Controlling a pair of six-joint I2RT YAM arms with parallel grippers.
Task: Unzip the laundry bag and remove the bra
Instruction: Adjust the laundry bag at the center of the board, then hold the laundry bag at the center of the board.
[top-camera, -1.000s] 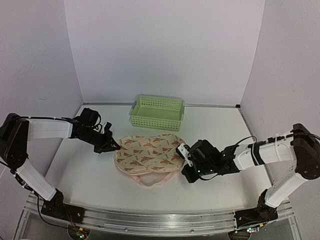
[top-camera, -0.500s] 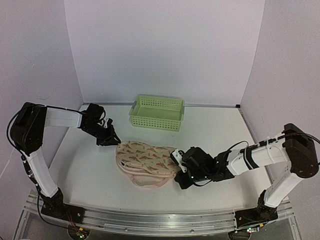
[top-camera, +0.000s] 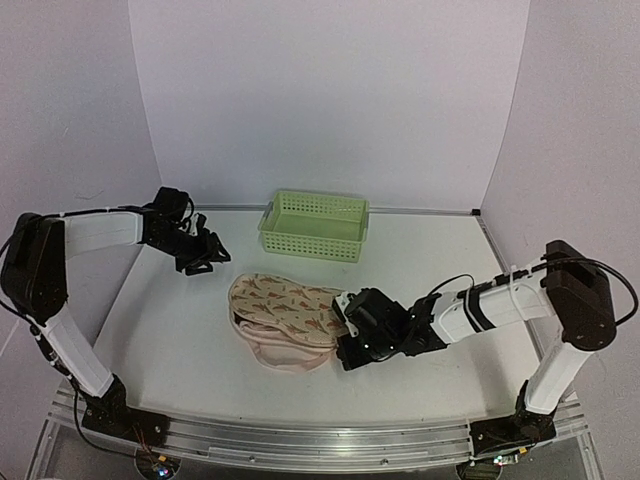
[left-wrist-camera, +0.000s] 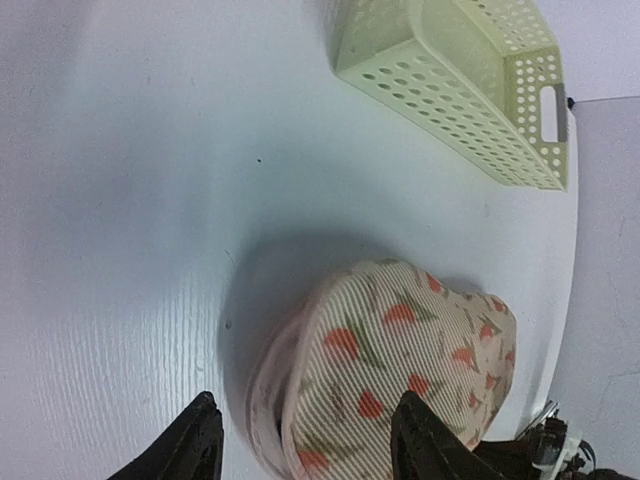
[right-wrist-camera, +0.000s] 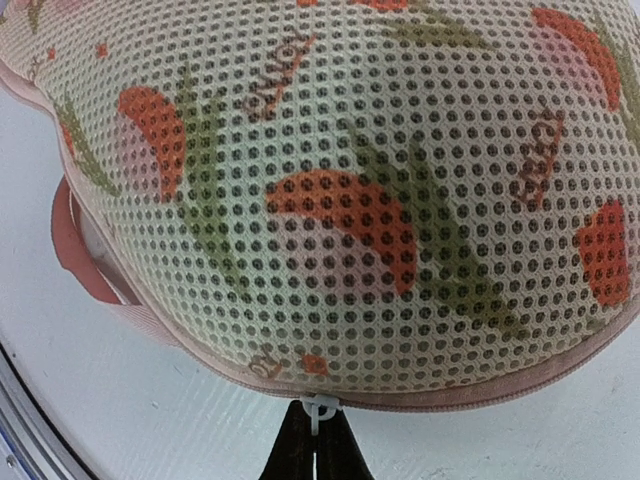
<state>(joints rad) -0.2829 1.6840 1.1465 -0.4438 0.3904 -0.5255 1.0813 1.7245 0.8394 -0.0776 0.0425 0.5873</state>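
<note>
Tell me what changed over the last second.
The right gripper, shut on the zipper pull, slid left along the laundry bag's near edge, bunching its right side leftward. The left gripper drew away from the bag's left edge toward the far left, open. The green basket stayed put.

Laundry bag: cream mesh, reddish leaf print, pink edging; lies flat, centre of scene, near-left seam gaping.
</note>
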